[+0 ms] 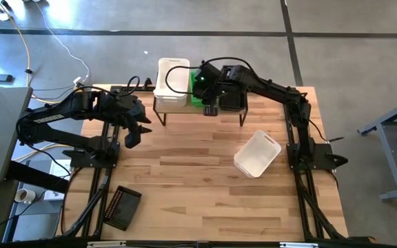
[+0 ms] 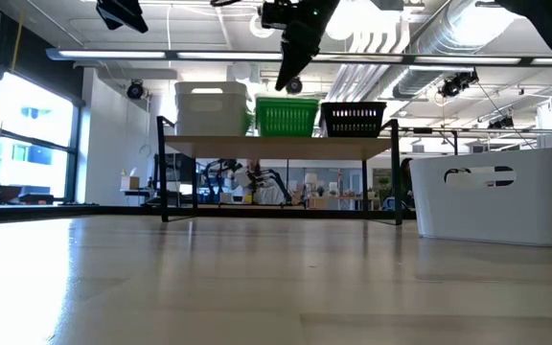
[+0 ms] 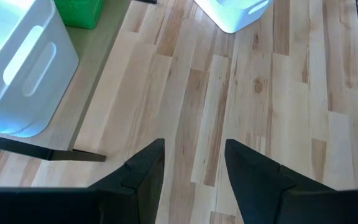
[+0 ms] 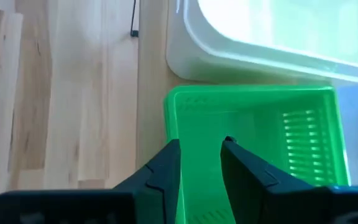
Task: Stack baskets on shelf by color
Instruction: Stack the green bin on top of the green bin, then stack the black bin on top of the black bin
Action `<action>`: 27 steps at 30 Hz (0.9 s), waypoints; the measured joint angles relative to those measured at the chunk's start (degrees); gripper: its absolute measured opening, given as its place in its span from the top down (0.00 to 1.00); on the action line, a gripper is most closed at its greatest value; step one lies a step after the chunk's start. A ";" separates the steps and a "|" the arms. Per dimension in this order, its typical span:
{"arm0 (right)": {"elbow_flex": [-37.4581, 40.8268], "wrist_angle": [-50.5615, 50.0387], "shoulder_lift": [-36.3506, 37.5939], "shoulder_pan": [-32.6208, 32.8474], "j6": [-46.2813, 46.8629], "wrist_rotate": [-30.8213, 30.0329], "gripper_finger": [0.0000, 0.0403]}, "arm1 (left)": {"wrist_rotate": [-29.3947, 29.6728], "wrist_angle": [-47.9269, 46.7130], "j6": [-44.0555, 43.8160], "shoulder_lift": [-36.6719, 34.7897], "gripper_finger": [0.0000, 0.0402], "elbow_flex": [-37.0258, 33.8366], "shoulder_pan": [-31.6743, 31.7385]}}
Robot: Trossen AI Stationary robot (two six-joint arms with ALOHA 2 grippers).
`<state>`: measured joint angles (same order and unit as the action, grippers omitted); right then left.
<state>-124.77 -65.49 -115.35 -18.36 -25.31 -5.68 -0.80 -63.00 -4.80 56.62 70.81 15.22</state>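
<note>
Now, left to right as I see it from above:

My left hand [image 1: 131,132]: hovering over the bench [image 1: 198,200] near its left edge, just in front of the shelf's left end; fingers [image 3: 143,171] spread with bare wood showing between them, holding nothing.

Shelf [image 2: 286,146]: at the back of the bench, carrying three baskets side by side.

White basket on shelf [image 1: 173,84]: on the left end, touching the green one.

Green basket [image 2: 287,117]: in the middle of the shelf, between the white and black ones.

My right hand [image 1: 210,88]: above the green basket [image 4: 253,149], fingers [image 4: 166,168] a narrow gap apart, tips over the basket's near wall; pinching nothing that I can see.

Black basket on shelf [image 2: 355,119]: on the right end, just beside the green one.

Loose white basket [image 1: 257,153]: on the bench right of centre, turned at an angle, well apart from the shelf.

Black basket on bench [image 1: 120,207]: near the front left corner, apart from everything else.
</note>
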 joint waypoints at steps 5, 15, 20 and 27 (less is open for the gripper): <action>0.00 -0.02 0.04 0.03 1.92 -1.51 0.75 | 0.00 -0.17 -0.06 0.00 0.61 0.00 0.00; -2.88 -6.94 2.71 0.40 12.96 1.49 0.76 | 0.00 -3.89 -9.01 0.00 0.61 0.00 -0.44; -2.93 -11.78 3.38 1.13 15.70 3.18 0.79 | -0.02 -5.76 -13.58 0.00 0.61 0.00 -4.25; -2.93 -18.05 3.38 4.34 20.27 2.55 0.81 | 1.22 -6.27 -22.77 -0.09 0.61 -2.62 -16.74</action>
<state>-127.70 -83.54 -111.97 -14.02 -5.04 -3.14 0.42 -69.28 -27.56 56.53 68.18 -1.51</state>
